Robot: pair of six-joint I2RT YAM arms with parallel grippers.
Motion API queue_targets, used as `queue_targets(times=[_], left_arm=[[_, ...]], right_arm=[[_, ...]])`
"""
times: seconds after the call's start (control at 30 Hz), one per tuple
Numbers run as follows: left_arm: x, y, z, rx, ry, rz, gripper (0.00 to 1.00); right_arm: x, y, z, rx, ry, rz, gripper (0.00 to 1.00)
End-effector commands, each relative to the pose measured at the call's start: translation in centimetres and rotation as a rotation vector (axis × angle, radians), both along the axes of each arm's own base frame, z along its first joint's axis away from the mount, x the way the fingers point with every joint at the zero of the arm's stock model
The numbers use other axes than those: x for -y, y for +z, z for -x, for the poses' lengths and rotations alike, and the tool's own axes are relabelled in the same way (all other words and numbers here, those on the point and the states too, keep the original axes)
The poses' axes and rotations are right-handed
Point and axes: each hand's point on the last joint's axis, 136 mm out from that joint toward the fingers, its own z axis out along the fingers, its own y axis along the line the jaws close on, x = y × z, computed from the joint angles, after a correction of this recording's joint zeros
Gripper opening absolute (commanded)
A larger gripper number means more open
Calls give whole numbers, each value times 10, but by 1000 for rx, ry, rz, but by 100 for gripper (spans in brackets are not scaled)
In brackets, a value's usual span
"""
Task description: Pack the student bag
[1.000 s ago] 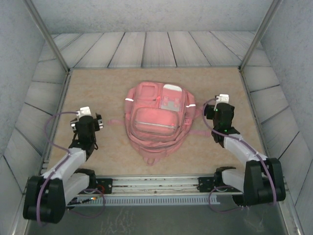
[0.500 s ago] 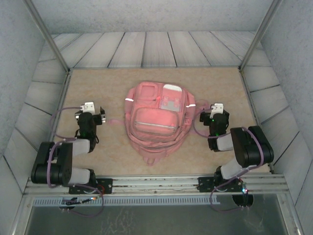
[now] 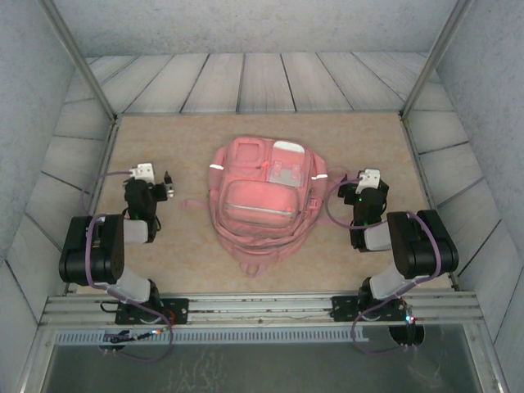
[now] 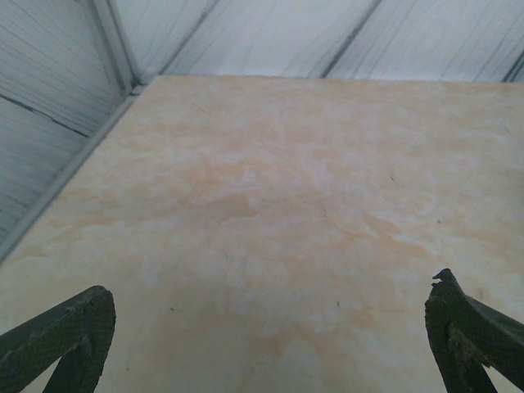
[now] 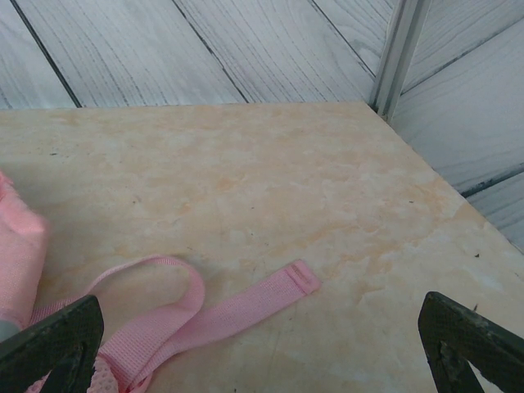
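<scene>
The pink student bag [image 3: 262, 196] lies flat in the middle of the table, front pockets up, with white reflective strips on both sides. My left gripper [image 3: 157, 187] rests left of the bag, apart from it, jaws wide open over bare table [image 4: 270, 246]. To the bag's right sits my right gripper [image 3: 360, 190], also wide open with nothing between its fingers [image 5: 57, 336]. A loose pink strap [image 5: 213, 315] from the bag lies on the table just ahead of the right gripper, and a bit of pink bag fabric [image 5: 16, 246] shows at the left edge.
The tan tabletop [image 3: 164, 139] is ringed by grey plank walls [image 3: 246, 82] and metal corner posts [image 3: 422, 74]. A thin pink strap [image 3: 195, 203] trails from the bag toward the left gripper. A rail [image 3: 254, 315] with both arm bases runs along the near edge.
The left arm has reached a little farther from its base. The left gripper moved forward toward the far wall; the right gripper stayed beside the bag. The bag has not moved.
</scene>
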Motion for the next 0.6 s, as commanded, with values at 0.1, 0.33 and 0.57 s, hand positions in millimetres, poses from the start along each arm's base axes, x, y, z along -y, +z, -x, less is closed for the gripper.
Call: queue_targets(times=[0.1,0.33,0.57], left_arm=[[2,6,-2,4,-15,4,100],[2,5,-3,1,-16,5,100],[2,6,-3,4,-16,4,100]], right_arm=[[-1,8,-4,36,4,-19,100],[-1,9,-4,38,5,-20,100],[-1,9,-4,40,5,-18,100]])
